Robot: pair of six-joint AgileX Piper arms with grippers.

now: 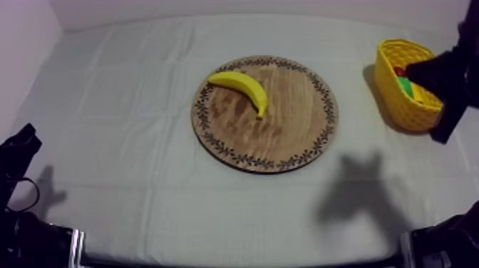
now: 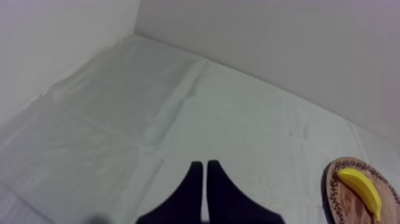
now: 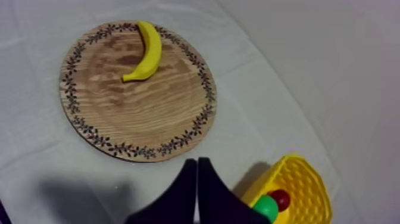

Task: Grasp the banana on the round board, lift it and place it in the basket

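Observation:
The yellow banana (image 1: pixel 242 87) lies on the far left part of the round wooden board (image 1: pixel 285 135), which sits mid-table. The yellow basket (image 1: pixel 399 107) stands at the right. My right gripper (image 1: pixel 440 132) hangs high beside the basket's near side, well away from the banana (image 3: pixel 146 53). Its fingers lie together in a narrow wedge (image 3: pixel 197 162) with nothing between them, over the cloth between the board (image 3: pixel 149 119) and the basket (image 3: pixel 303 184). My left gripper (image 1: pixel 25 137) rests low at the left, shut (image 2: pixel 204 165) and empty, far from the banana (image 2: pixel 362 190).
A small red fruit (image 3: pixel 280 198) and a green fruit (image 3: pixel 266 207) lie inside the basket. The right arm casts a shadow (image 1: pixel 363 189) on the cloth in front of the board. Walls stand behind the table and at its left.

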